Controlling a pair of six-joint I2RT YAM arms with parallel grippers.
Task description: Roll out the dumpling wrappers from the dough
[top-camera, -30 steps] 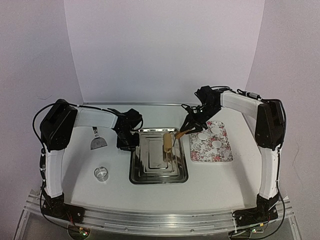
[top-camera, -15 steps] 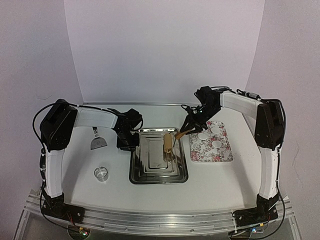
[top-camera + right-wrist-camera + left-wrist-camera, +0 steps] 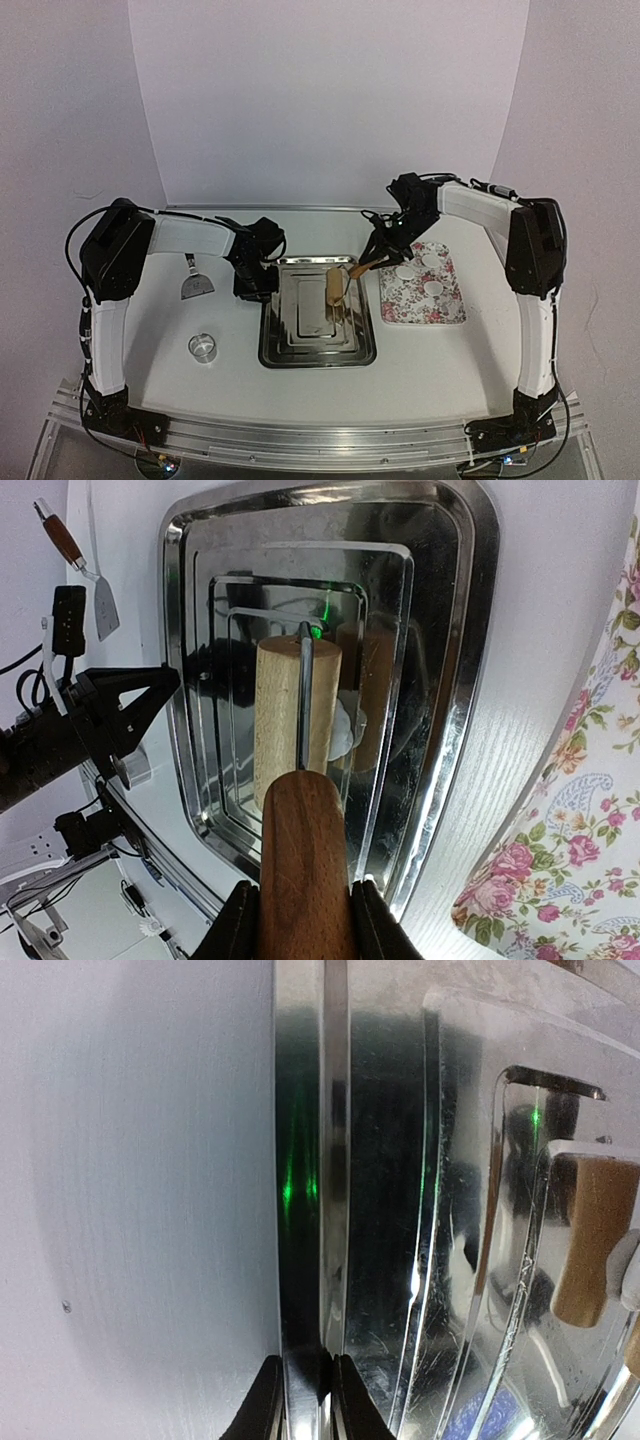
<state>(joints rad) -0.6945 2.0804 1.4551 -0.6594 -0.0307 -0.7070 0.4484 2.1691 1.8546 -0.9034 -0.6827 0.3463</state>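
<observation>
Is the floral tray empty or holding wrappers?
Holding: a few white dumpling wrappers lie on the far half and middle of the floral tray; near edge bare.

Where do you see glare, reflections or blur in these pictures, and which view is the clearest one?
Left wrist: the steel tray rim is close and soft, with a green light streak reflected on it. Right wrist: sharpest; the roller doubles as a mirror image in the tray. Top external: even, soft light, but the dumpling wrappers look tiny.

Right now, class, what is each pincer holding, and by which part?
Right pincer: the rolling pin, by its dark wooden handle. Left pincer: the steel tray, clamped on its rim.
</observation>
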